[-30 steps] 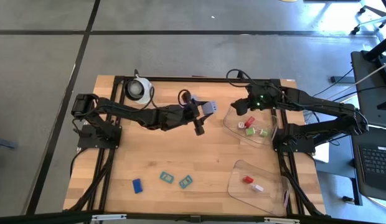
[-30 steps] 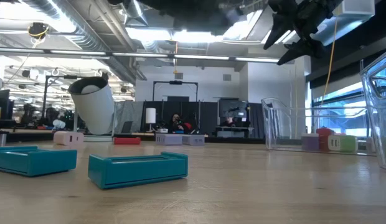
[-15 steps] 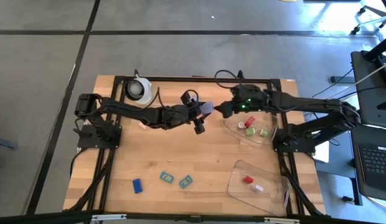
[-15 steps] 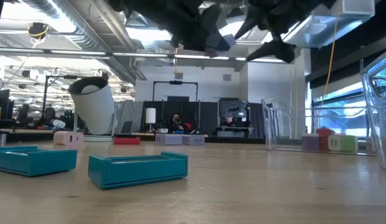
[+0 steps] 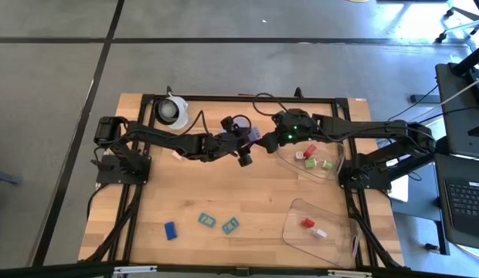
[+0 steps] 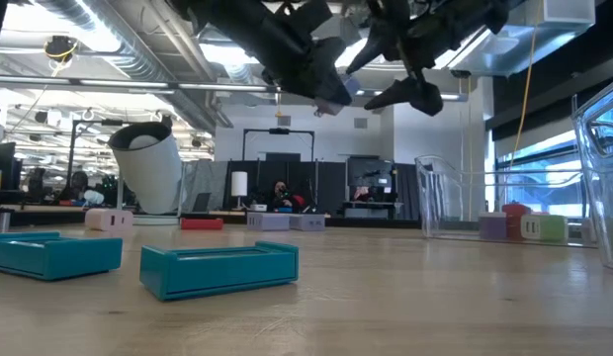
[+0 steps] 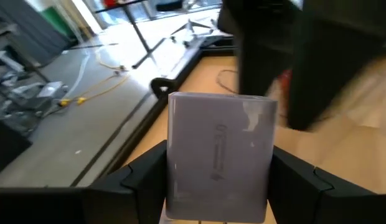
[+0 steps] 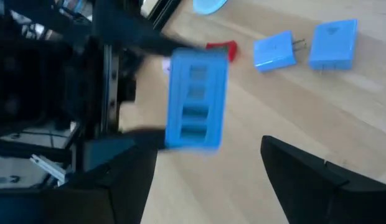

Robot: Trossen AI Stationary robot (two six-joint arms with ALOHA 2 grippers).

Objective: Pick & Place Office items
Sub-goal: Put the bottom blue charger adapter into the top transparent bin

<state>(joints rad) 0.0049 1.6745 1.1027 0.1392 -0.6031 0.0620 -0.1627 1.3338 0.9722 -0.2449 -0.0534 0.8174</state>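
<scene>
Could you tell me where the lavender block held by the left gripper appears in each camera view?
High: lavender block, centre, beside the right gripper.
Low: top centre, in the left gripper.
Left wrist: centre.
Right wrist: centre, looks blue.
Shared landmark: the right gripper.

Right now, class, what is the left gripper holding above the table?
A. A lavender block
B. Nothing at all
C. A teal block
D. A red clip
A. In the left wrist view the lavender block sits clamped between the left gripper's two dark fingers, and the high view shows the same block raised mid-table, with the right gripper open right beside it.
</scene>
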